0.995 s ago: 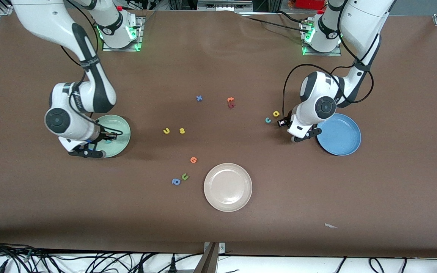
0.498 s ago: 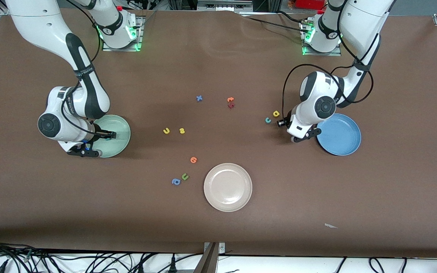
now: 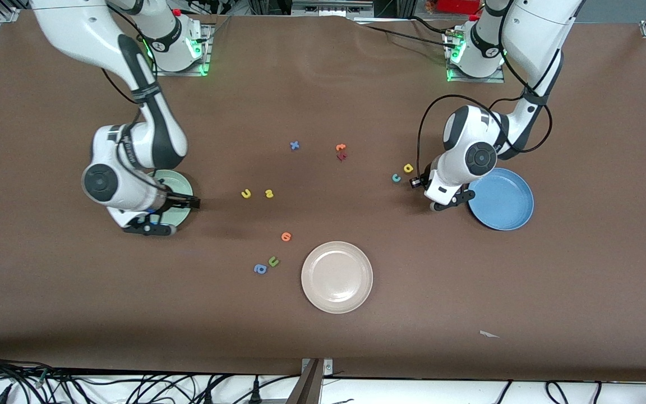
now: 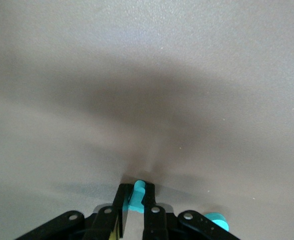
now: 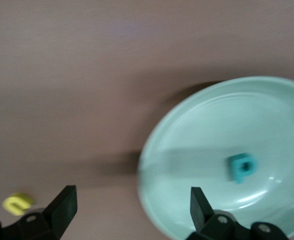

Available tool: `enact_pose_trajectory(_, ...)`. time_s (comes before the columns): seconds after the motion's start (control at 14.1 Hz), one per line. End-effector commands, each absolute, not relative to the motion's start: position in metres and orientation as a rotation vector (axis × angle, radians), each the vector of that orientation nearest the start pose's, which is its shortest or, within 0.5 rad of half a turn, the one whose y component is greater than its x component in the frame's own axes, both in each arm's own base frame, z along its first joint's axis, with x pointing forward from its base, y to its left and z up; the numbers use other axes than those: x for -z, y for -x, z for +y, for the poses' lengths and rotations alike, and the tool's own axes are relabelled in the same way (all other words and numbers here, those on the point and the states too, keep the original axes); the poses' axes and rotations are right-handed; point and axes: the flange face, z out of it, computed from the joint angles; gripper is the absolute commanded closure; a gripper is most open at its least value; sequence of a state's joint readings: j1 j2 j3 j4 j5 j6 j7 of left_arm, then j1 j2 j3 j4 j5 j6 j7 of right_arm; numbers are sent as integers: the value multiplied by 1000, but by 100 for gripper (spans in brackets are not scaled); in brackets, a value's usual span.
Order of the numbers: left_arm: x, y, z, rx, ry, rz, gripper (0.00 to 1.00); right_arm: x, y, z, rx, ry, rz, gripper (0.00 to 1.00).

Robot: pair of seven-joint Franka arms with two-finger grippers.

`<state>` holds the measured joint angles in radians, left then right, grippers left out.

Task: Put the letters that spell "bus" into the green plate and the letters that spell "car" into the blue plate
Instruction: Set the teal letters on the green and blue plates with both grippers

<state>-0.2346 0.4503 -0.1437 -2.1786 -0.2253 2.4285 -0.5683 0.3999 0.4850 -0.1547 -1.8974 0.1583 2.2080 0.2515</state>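
In the right wrist view a teal "b" lies in the green plate. My right gripper is open and holds nothing. It hangs over the plate's rim toward the table's middle. The yellow "u" and yellow "s" lie side by side mid-table. My left gripper is down at the table beside the blue plate, shut on a thin teal "r". The teal "c" and yellow "a" lie close by it.
A cream-white plate sits nearer the front camera. An orange letter, a green "u" and a blue "a" lie beside it. A blue "x", an orange letter and a red one lie farther back.
My right gripper opened, left the teal "b" in the green plate and moved toward the table's middle. My left gripper closed on the teal "r" without shifting place.
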Motion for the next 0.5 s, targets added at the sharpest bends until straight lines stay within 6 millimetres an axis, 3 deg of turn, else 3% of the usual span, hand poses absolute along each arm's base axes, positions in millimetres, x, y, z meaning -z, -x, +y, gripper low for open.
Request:
enact_pose_trajectory(0.0,-162,-508,-198,-413,3148,-628,100,-235,-583,214,-268,3120,243,0)
enact_pose_trajectory(0.21,-191,-533,-173,-440,3133,-602,100,-214,-573,245,-241,3127,224,0)
enact_pose_trajectory(0.43,-225,-565,-123,-499,3058,-419,100,-205,-565,268,-203,3131,259,5)
